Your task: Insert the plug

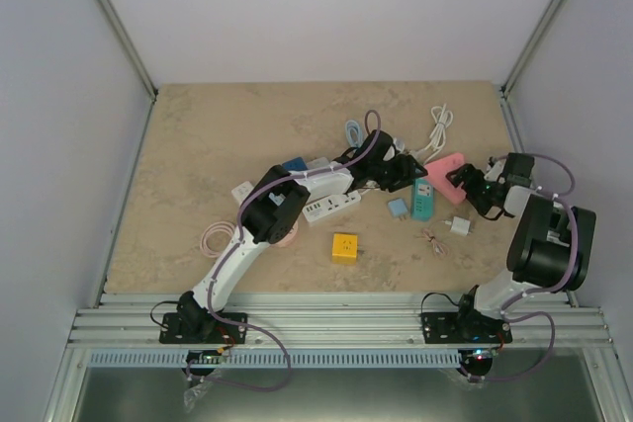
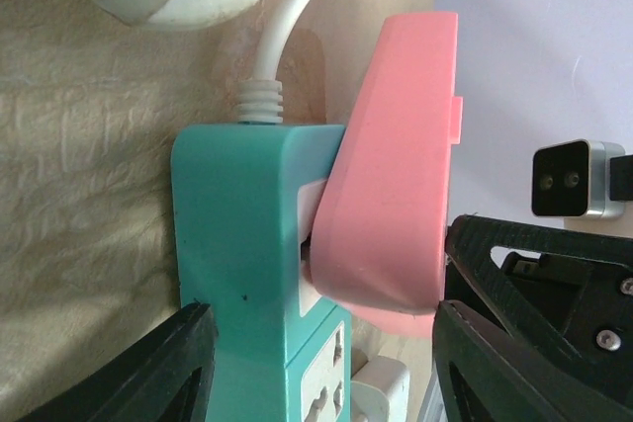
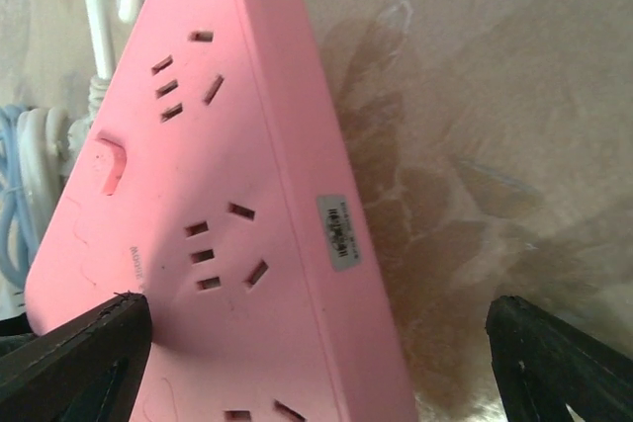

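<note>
Top external: strips crowded, nothing gripped.
Left pincer (image 2: 326, 358), open, straddles the teal strip (image 2: 237, 244); the pink strip (image 3: 227, 214) rests tilted on it, right pincer (image 3: 316, 363) gaping beside; white plug (image 1: 460, 227) loose on the counter (image 1: 227, 135). Closing now could topple the pink strip.

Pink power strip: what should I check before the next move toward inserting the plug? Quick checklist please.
1. Sockets on the pink plastic power strip exposed: ok.
2. Right gripper open over it: ok.
3. Left gripper open: ok.
4. Plug held by either gripper: not ok, both empty.
5. Pink strip lying flat: not ok; it overlaps the teal plastic power strip.
6. Plug chosen: cannot tell; a small white charger lies loose nearby.
</note>
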You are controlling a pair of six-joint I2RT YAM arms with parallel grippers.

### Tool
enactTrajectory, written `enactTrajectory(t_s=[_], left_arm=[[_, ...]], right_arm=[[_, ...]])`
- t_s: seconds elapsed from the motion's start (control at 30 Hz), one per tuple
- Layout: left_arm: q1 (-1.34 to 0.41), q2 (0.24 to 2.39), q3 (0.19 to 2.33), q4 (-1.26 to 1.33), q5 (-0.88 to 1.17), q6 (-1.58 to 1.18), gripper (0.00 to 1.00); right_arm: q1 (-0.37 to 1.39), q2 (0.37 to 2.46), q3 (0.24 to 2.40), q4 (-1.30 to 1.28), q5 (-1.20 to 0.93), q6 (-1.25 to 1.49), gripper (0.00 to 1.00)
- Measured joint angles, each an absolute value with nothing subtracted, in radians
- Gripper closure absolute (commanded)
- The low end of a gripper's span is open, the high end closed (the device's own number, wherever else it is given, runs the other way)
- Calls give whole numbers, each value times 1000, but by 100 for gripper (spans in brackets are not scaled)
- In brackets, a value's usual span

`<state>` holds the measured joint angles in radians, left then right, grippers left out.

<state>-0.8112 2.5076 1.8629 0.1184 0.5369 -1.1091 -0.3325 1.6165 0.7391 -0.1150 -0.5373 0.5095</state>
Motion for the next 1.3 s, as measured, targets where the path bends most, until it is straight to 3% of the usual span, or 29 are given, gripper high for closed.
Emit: enactTrajectory(t_s=[0.3, 0.67, 0.9, 1.07, 1.3], left_arm=[[-810, 2511, 1874, 105, 538, -1100, 39], [-808, 2511, 1905, 49, 536, -1063, 54], [-796, 2512, 1913, 43, 537, -1077, 62], [-788, 2522, 1923, 44, 541, -1085, 57], [-785, 2528, 1948, -2, 540, -1050, 32]], right_arm=[[-324, 1538, 727, -170, -482, 467, 9], [-286, 1572, 764, -205, -474, 437, 26], [-233, 1613, 835, -221, -432, 425, 27], [-204, 1618, 859, -234, -379, 426, 27], [-189, 1613, 863, -236, -331, 425, 16]])
